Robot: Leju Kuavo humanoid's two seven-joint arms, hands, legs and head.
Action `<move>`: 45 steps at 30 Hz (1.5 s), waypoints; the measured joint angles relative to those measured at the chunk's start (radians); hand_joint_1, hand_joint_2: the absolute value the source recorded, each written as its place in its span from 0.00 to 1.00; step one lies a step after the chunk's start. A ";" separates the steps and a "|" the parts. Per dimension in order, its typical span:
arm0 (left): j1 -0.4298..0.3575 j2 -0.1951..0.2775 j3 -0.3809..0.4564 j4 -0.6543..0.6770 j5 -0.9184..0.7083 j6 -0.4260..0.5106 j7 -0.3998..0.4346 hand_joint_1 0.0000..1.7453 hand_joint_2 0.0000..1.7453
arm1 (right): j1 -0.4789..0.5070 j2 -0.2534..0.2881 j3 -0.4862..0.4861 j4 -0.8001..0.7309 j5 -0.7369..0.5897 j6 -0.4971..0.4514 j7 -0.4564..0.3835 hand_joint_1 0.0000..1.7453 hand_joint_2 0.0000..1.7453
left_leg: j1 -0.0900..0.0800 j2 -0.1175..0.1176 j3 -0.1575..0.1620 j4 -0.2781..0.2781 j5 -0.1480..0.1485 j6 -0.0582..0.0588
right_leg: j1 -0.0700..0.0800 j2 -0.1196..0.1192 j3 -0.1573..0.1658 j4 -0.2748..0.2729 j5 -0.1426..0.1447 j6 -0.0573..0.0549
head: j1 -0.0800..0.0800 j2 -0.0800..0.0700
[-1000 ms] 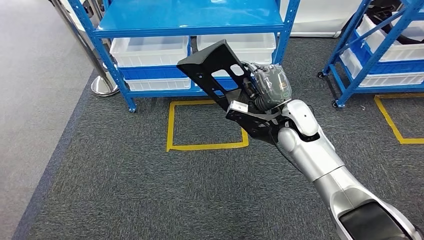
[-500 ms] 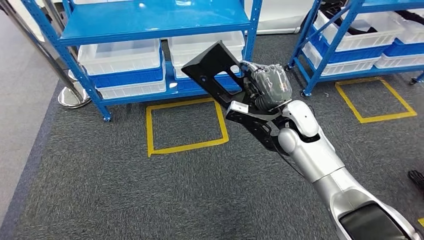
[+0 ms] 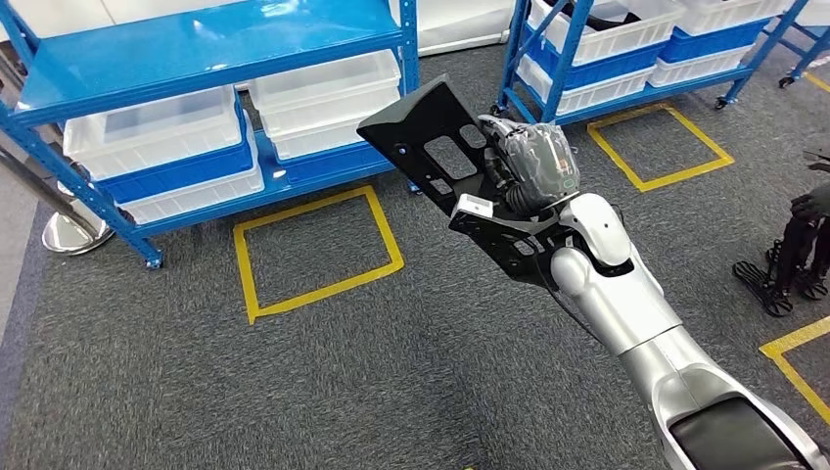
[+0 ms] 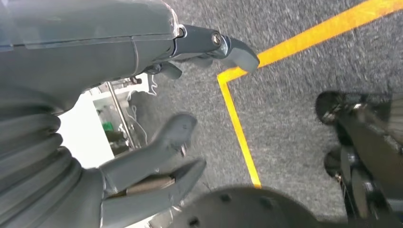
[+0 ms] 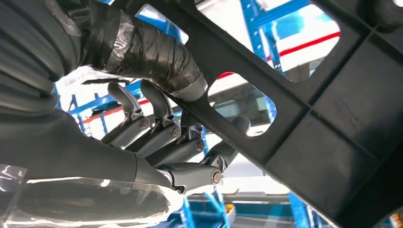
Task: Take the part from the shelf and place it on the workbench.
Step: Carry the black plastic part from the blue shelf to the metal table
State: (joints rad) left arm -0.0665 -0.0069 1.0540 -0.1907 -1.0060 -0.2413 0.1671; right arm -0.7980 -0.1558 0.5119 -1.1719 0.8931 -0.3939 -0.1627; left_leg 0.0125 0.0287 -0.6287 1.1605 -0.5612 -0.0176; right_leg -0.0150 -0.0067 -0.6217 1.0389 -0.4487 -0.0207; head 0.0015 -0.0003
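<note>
- Grey, tightly looped carpet [image 3: 294,392] covers the floor, marked with squares of yellow tape [image 3: 315,247]; one taped corner also runs across the left wrist view.
- Nearest, the right arm [image 3: 636,323] rises from the lower right, silver and smooth, with a dark panel at its base.
- At its end the right hand [image 3: 529,166], wrapped in clear film over a grey ribbed cover, grips the part [image 3: 440,147]: a flat black plastic bracket with rectangular cut-outs, held in the air over the carpet and tilted up towards the shelves.
- From the right wrist, dark fingers [image 5: 176,142] curl round one of the part's bars while the taped thumb presses its other side.
- The left hand [image 4: 157,156] holds nothing, its grey fingers apart above the carpet.
- Beyond, blue metal shelves [image 3: 196,59] carry translucent white bins [image 3: 157,132]; a second blue rack [image 3: 626,49] stands to the right.
- A chrome post base [image 3: 69,230] sits at the far left.
</note>
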 joint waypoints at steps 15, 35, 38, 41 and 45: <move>0.002 0.005 0.000 0.000 -0.002 0.001 -0.001 0.00 1.00 | -0.009 -0.011 -0.011 -0.007 0.006 0.009 0.011 1.00 1.00 | 0.005 -0.054 0.085 -0.183 0.106 0.048 | 0.002 0.074 -0.064 0.046 -0.003 0.047 | 0.004 0.000; 0.002 0.006 0.007 0.000 -0.007 -0.002 0.006 0.00 1.00 | -0.038 -0.035 -0.017 -0.013 0.036 0.041 0.017 1.00 1.00 | 0.006 -0.021 -0.052 0.145 -0.067 0.000 | -0.001 0.045 -0.023 0.002 0.021 0.005 | 0.004 0.000; 0.004 0.006 0.007 0.000 -0.007 -0.002 0.006 0.00 1.00 | -0.039 -0.035 -0.017 -0.014 0.039 0.043 0.019 1.00 1.00 | 0.007 -0.055 0.010 0.001 0.029 0.014 | 0.001 0.086 -0.024 0.007 0.021 0.005 | 0.005 0.000; 0.004 0.008 0.010 0.000 -0.006 -0.003 0.006 0.00 1.00 | -0.044 -0.035 -0.017 -0.015 0.044 0.048 0.023 1.00 1.00 | 0.006 -0.116 0.062 -0.120 0.067 0.026 | -0.004 0.124 -0.036 0.010 0.029 0.021 | 0.004 0.000; 0.001 0.007 0.017 0.000 -0.003 -0.003 0.006 0.00 1.00 | -0.046 -0.048 -0.017 -0.018 0.050 0.049 0.028 1.00 1.00 | 0.007 -0.069 0.075 -0.152 0.082 0.044 | -0.005 0.106 -0.056 0.023 0.024 0.047 | 0.006 0.000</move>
State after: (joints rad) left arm -0.0657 0.0001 1.0714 -0.1904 -1.0089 -0.2442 0.1730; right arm -0.8439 -0.2036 0.4946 -1.1899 0.9436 -0.3445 -0.1347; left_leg 0.0192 -0.0407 -0.5536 1.0084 -0.4793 0.0260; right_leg -0.0199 0.0988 -0.6780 1.0621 -0.4245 0.0262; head 0.0071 -0.0003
